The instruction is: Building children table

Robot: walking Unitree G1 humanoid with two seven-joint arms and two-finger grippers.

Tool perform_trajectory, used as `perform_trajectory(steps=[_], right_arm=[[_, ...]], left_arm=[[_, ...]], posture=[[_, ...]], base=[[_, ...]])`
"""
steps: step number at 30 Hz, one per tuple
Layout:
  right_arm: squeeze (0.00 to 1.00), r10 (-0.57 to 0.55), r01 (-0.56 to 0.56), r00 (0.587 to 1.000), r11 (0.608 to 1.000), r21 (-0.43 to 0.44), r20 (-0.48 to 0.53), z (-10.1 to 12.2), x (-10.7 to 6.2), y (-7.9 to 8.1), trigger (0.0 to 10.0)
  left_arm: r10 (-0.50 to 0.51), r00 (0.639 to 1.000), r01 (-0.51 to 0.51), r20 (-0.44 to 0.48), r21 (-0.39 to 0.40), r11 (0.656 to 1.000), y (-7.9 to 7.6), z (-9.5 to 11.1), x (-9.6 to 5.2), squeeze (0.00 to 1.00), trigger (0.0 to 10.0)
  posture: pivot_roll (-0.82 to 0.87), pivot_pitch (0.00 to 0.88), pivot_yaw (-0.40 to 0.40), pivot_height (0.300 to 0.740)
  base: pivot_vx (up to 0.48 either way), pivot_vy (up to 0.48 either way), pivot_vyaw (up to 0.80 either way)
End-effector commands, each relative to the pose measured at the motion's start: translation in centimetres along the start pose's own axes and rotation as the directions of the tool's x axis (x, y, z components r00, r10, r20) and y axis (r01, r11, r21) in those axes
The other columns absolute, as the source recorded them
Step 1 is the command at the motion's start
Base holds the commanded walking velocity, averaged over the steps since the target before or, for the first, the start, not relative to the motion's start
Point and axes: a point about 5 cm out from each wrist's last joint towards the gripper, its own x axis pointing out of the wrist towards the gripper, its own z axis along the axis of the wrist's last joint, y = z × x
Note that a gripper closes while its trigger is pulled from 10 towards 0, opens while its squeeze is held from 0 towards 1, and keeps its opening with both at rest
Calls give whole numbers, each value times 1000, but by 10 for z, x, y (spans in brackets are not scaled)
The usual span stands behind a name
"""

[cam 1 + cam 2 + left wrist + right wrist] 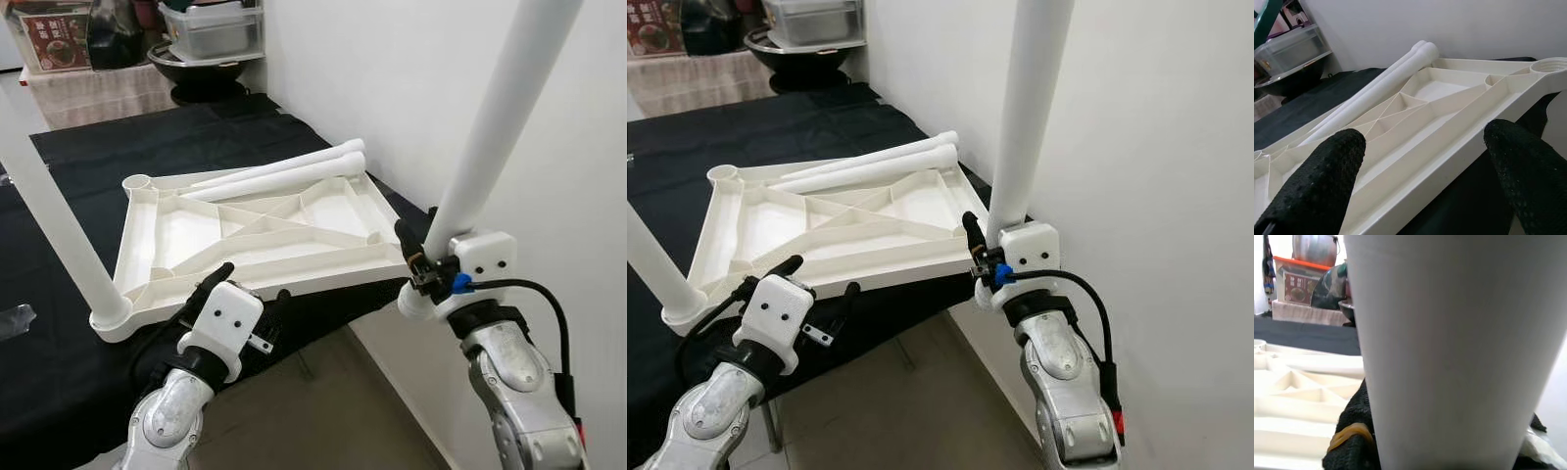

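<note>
The white ribbed plastic tabletop (265, 235) lies upside down on the black cloth-covered work surface (118, 157), its underside ribs facing up.

1. Far left: one white cylindrical plastic leg (59, 230) stands upright in the near-left corner socket, just outboard of the left gripper.

2. Left gripper (220, 284): the two black fingers (1317, 181) are spread wide and hold nothing. They sit at the near edge of the tabletop, one to each side of the rim as the left wrist view looks along it. Contact with the rim cannot be confirmed.

3. Beyond the left gripper: two loose white plastic legs (284, 174) lie side by side across the far edge of the tabletop. The empty far-left corner socket (137, 182) is visible beside them.

4. Right gripper (416, 269): the fingers are closed around the lower end of a second upright white leg (490, 127), which rises straight up from the gripper. The leg base is held in the air just off the near-right corner of the tabletop.

Step in hand, as judged: seating the second leg into the near-right corner socket. The socket face appears threaded, so the next move probably calls for bringing the leg over the socket, keeping it vertical, pressing down and rotating it, while the left gripper steadies the tabletop edge against turning. Two legs remain to fit afterwards.
</note>
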Motion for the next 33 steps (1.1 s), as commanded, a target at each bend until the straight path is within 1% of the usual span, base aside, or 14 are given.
perform_trajectory(steps=[1, 4, 9, 11, 15, 21, 25, 26, 30, 31, 33], right_arm=[[0, -2, 2, 1000, 1000, -8, -1, 1, 1, -1, 10000], [0, 6, -6, 1000, 1000, -19, 3, 2, 2, -1, 10000], [0, 5, -5, 1000, 1000, -14, 2, 1, 4, -1, 10000], [0, 16, -16, 1000, 999, -30, 10, 2, 6, 0, 10000], [0, 19, -18, 1000, 999, -34, 15, 3, 7, 0, 10000], [0, -5, 6, 999, 999, -35, 37, 8, 13, -5, 10000], [0, -14, 16, 998, 999, -37, 59, 13, 18, -8, 10000], [0, -17, 19, 997, 999, -37, 69, 15, 20, -9, 10000], [0, -23, 26, 996, 999, -36, 86, 20, 23, -10, 10000], [0, -27, 31, 994, 999, -35, 103, 24, 26, -11, 10000], [0, -27, 31, 994, 999, -35, 103, 24, 26, -11, 10000]], left_arm=[[12, 1000, -11, -15, 17, 1000, 1, -2, 1, 0, 10000], [19, 1000, -19, -7, 22, 1000, 2, -1, 2, 0, 10000], [31, 1000, -31, 1, 20, 999, 4, 1, 4, 0, 10000], [44, 999, -44, 9, 26, 999, 6, 4, 6, 0, 10000], [46, 999, -47, 15, 33, 998, 6, 4, 6, 0, 10000], [47, 999, -47, 8, 19, 999, 6, 3, 7, 0, 10000], [52, 999, -53, 5, 20, 998, 7, 3, 8, 0, 10000], [68, 998, -68, 0, 4, 998, 9, 3, 8, 0, 10000], [86, 996, -86, -5, -19, 996, 11, 3, 10, 0, 10000], [100, 995, -101, -17, -40, 994, 13, 2, 11, 0, 10000], [100, 995, -101, -17, -40, 994, 13, 2, 11, 0, 10000]], posture=[[-24, 0, -37, 740], [-23, 0, -39, 740], [-18, 0, -47, 740], [-20, 0, -47, 740], [-20, 0, -46, 740], [-19, 0, -49, 740], [-17, 0, -52, 740], [-17, 0, -53, 740], [-17, 0, -53, 740], [-18, 0, -52, 740], [-18, 0, -52, 740]], base=[[0, 0, 0], [0, 0, 0], [0, 0, 0], [0, 0, 0], [0, 0, 0], [0, 0, 0], [0, -320, 0], [251, -382, 0], [260, -385, 0], [307, -364, 0], [307, -364, 0]])
